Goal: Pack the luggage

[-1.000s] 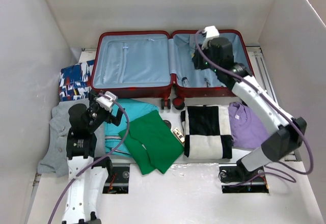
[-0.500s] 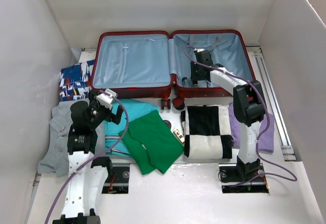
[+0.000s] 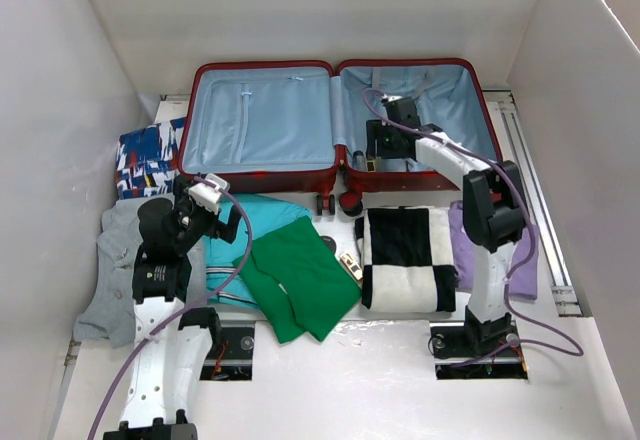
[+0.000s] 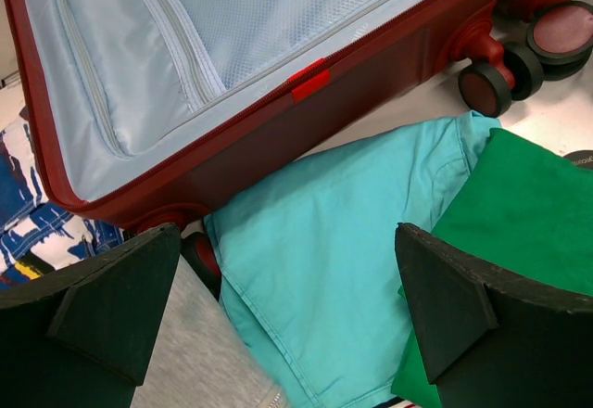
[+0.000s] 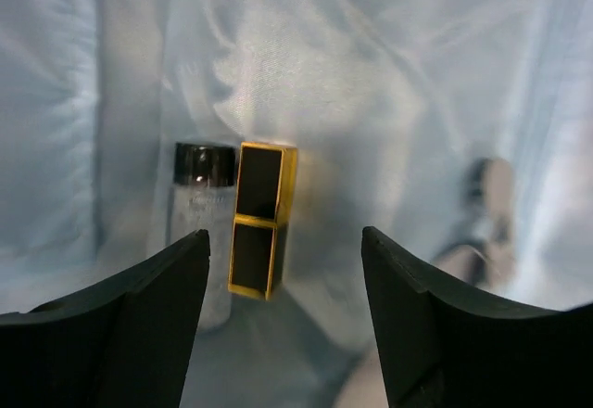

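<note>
The luggage (image 3: 270, 130) lies open flat at the back, dark red shell up at the rim, pale blue lining showing in both halves. My right gripper (image 3: 374, 147) reaches down into its right half, open. In the right wrist view a black-and-gold case (image 5: 261, 218) lies on the lining beside a small clear bottle with a dark cap (image 5: 202, 204), just beyond my right gripper (image 5: 284, 235) and touching neither finger. My left gripper (image 4: 287, 241) hovers open over a teal shirt (image 4: 343, 241) in front of the luggage's left half, holding nothing.
Folded clothes lie in front of the luggage: grey top (image 3: 110, 270), teal shirt (image 3: 265, 215), green shirt (image 3: 300, 275), black-and-white checked sweater (image 3: 405, 260), purple top (image 3: 470, 235). A blue patterned garment (image 3: 145, 155) sits at the left. A small gold item (image 3: 350, 263) lies between the shirts. White walls enclose the table.
The right arm has come down from high over the luggage's right half to low inside it, and its jaws have spread apart, leaving the black-and-gold case free. The left arm barely moved.
</note>
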